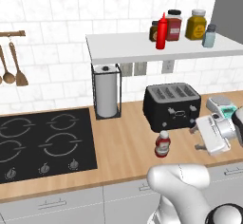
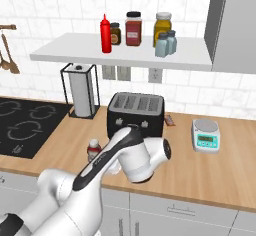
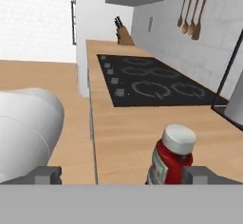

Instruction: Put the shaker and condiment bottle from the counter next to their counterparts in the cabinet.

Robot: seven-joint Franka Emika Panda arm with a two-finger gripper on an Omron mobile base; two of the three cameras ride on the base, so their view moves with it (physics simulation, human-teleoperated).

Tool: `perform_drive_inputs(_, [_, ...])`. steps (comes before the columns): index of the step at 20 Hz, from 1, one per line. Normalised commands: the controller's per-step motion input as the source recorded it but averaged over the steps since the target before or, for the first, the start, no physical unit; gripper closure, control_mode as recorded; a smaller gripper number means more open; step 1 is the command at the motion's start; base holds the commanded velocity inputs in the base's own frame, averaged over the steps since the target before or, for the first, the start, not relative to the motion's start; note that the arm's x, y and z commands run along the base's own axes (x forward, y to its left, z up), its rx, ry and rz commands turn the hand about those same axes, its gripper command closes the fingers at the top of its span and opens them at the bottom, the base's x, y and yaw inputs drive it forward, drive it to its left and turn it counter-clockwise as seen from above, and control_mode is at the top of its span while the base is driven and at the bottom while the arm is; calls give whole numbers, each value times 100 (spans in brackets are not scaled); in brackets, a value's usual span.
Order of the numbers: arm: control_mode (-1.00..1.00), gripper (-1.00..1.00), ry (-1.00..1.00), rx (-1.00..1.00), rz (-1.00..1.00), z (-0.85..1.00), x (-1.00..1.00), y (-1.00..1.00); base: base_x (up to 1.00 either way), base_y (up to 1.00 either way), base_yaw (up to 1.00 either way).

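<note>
End effector (image 3: 121, 174) open, condiment bottle (image 3: 171, 157) beside right fingertip (image 3: 199, 174)

There are two pale shakers (image 2: 165, 43) side by side on the shelf, three jars (image 2: 133, 28), one tall red squeeze bottle (image 2: 105, 33), one squat red condiment bottle (image 1: 163, 144), one toaster (image 1: 172, 105), one paper-towel roll (image 1: 106, 95) and one scale (image 2: 206, 135).

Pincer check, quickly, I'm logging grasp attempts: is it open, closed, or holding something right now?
Pincer: open and holding nothing; the short squat red condiment bottle with white cap stands on the light-brown wooden counter near one fingertip.
</note>
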Motion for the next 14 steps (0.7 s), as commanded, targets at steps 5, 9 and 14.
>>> perform_drive_inputs(5, [-100,-100,0,0,5,0,29,17,0,0,0])
perform_drive_inputs(9, [-100,-100,0,0,0,0,-1,16,0,0,0])
perform_drive_inputs(14, [-100,-100,-1,0,-2,-20,0,15,0,0,0])
